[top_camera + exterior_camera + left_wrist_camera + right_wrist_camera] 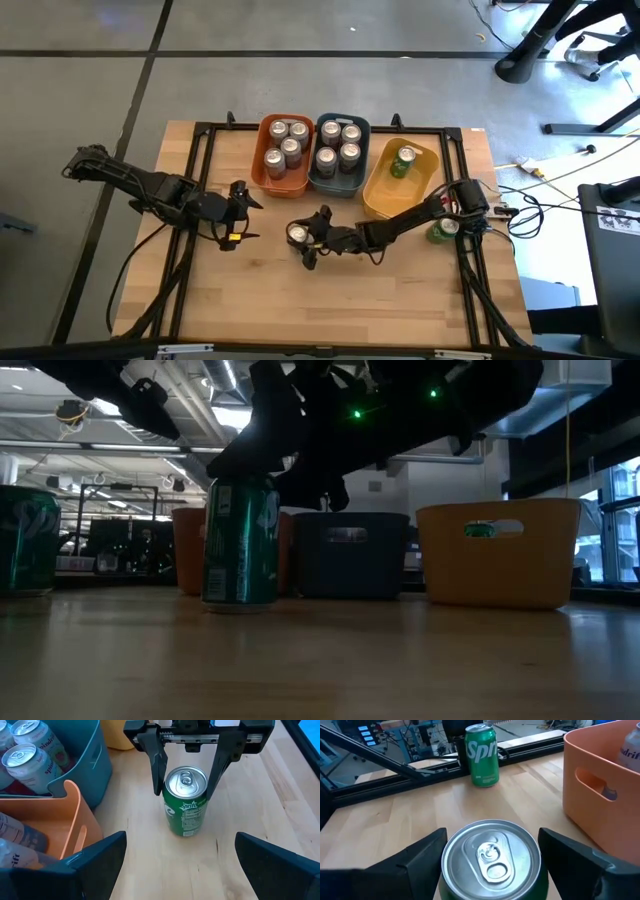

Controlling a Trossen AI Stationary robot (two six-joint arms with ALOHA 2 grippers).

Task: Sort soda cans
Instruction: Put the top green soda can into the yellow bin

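Pale wooden tabletop (330, 300) carries, near its centre, an upright green cylindrical metal soda can (297, 235); three plastic bins (340, 185) sit toward twelve o'clock. The right end effector (305, 242) straddles the can, fingers spread and not yet clamped, while the left end effector (243, 210), released, waits at nine o'clock. Thin-walled, smooth and probably light, it should be squeezed gently at mid-body.

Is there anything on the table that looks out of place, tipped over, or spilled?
Nothing is spilled or dented. Three green cans stand upright outside the bins: one between the right claw's open fingers, one at the right edge, one by the left arm. The can in the yellow bin stands upright.
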